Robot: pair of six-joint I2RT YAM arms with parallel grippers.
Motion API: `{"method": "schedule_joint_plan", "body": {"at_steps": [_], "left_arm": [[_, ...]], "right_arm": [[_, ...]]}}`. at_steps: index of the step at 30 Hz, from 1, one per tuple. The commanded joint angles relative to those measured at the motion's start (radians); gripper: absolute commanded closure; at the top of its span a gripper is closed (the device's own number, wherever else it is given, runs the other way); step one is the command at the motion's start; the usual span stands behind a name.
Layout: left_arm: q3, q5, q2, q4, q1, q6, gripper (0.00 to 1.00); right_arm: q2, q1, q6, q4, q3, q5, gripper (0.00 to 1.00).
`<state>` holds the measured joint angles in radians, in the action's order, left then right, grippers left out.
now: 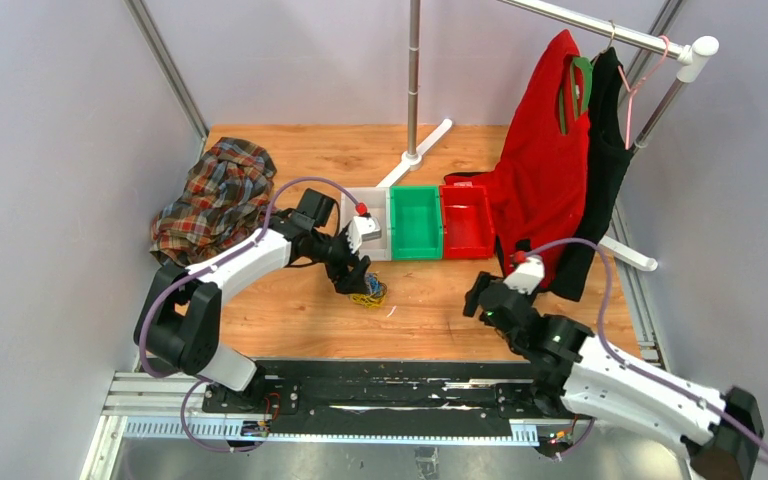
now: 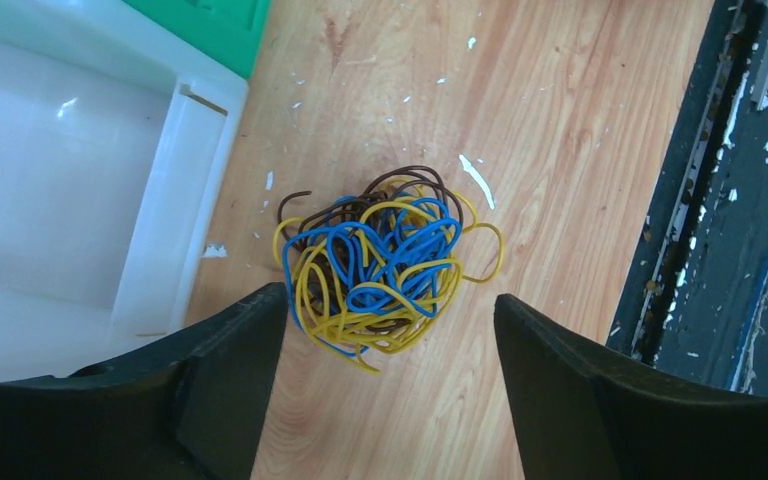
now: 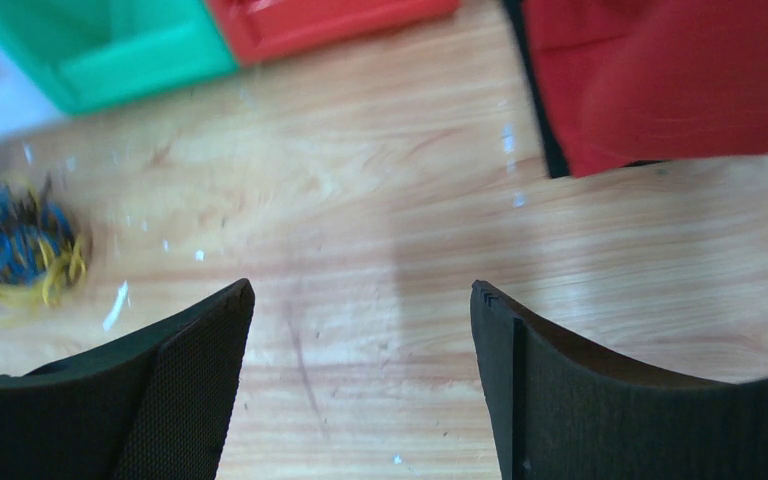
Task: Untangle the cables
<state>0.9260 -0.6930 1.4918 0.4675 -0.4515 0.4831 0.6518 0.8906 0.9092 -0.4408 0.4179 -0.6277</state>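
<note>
My left gripper (image 2: 390,297) gapes over cables (image 2: 380,265); right gripper (image 3: 360,287) gapes, well apart. Risk: pinching whole clump tightens knot.

The thin bendy cables (image 2: 385,270), yellow, blue and dark brown, are all mixed up in one small round ball. The loops curl over and under each other, and I cannot follow any one wire from end to end. A few yellow loops stick out at the sides, and one dark end pokes out at the edge. The ball lies loose on the wooden counter (image 2: 560,120), near the corner of the white plastic bin (image 2: 190,200) but not touching it.
</note>
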Motion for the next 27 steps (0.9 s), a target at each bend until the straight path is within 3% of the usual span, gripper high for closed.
{"method": "schedule_joint_plan", "body": {"at_steps": [1, 9, 16, 23, 27], "left_arm": [[0.019, -0.044, -0.011, 0.031, -0.02, 0.079, 0.24], [0.028, -0.059, 0.022, 0.027, -0.033, 0.105, 0.49], [0.038, -0.063, 0.029, -0.005, -0.038, 0.077, 0.86], [0.063, -0.003, -0.086, 0.05, -0.037, -0.012, 0.98], [0.071, 0.024, -0.162, 0.075, -0.038, -0.081, 0.99]], "right_arm": [[0.162, 0.165, -0.116, 0.133, 0.07, -0.054, 0.22], [0.506, 0.246, -0.26, 0.403, 0.213, 0.073, 0.3], [0.6, 0.243, -0.324, 0.48, 0.273, 0.141, 0.3], [0.56, 0.212, -0.368, 0.596, 0.229, 0.261, 0.25], [0.542, 0.211, -0.419, 0.69, 0.211, 0.285, 0.22]]}}
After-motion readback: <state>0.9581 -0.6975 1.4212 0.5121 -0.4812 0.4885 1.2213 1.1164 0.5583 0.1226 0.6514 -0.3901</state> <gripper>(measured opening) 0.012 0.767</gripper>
